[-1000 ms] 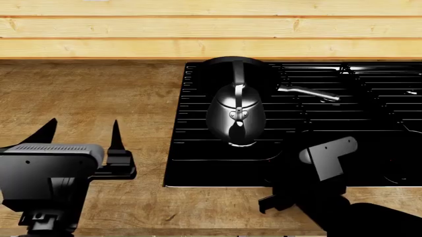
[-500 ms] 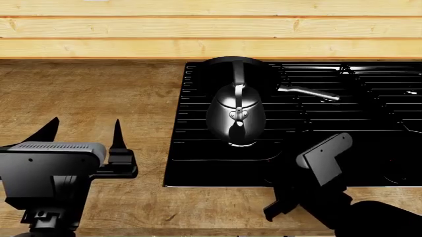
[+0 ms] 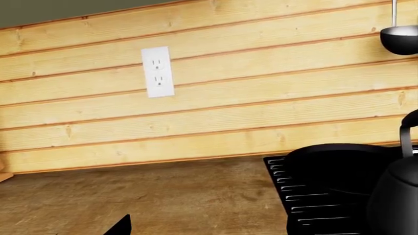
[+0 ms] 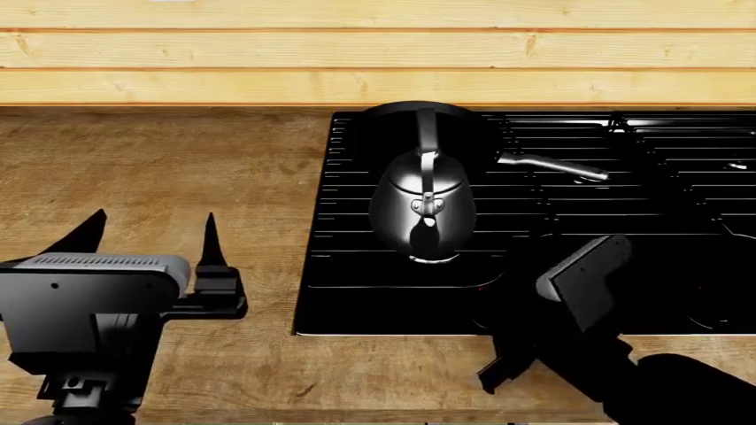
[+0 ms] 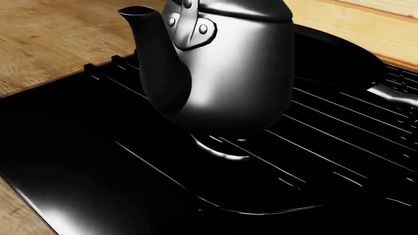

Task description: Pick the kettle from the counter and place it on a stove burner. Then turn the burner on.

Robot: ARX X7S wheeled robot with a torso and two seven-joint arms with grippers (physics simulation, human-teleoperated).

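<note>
Since the kettle (image 4: 423,208) stood on the cooktop (image 4: 354,301) grate, rigid and likely slippery, its arched handle was judged the best hold; the left end effector (image 4: 154,239) was spread empty, the right's state indiscernible.

Left hand (image 4: 151,237) low at near left, fingers spread apart, right arm (image 4: 590,301) angled forward, its hand hidden
</note>
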